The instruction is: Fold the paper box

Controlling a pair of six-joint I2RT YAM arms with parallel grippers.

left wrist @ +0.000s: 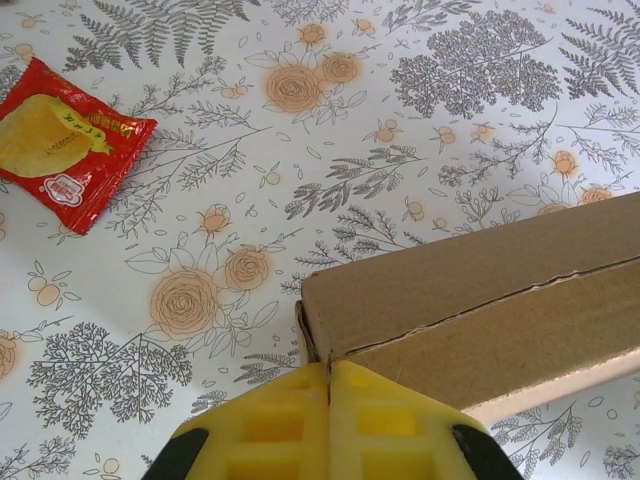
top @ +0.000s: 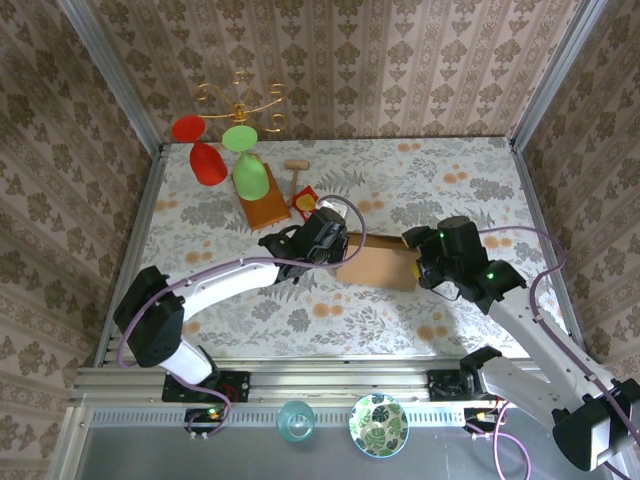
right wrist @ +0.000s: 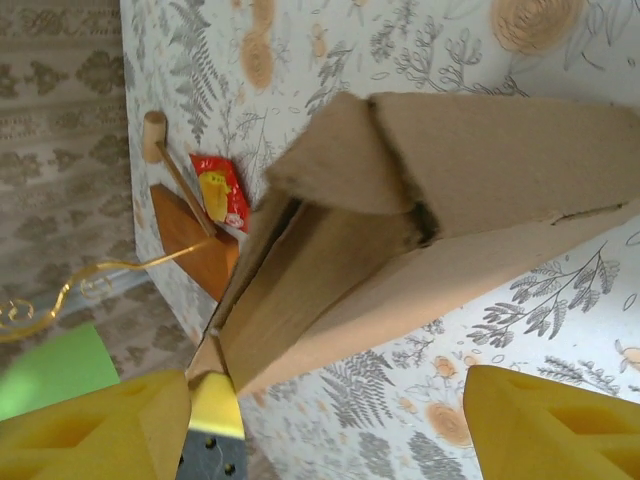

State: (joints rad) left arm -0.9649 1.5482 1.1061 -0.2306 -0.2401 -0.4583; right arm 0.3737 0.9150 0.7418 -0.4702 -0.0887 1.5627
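Lying near the middle of the floral table (top: 470, 180), the paper box (top: 378, 266) sits between the two arms, its long side running left to right. It is partly formed. In the right wrist view its near end gapes, with one end flap folded over the top, the walls spread and the inside visible. The left wrist view shows a flat upper panel with a thin seam running along its length.

Left gripper (left wrist: 328, 385): yellow fingers nearly closed, with barely a gap between them, tips right at the box's left corner. A cardboard edge is most likely pinched there.

Right gripper (right wrist: 328, 390): jaws wide apart, one finger on each side of the box's open end.

Red-yellow packet (left wrist: 65, 140): flat on the table, well apart from the box, beyond the left gripper. Just beside it is a wooden board (top: 262, 205) with a green goblet (top: 250, 178) at its far end. A small mallet (top: 295, 175) lies near the packet.
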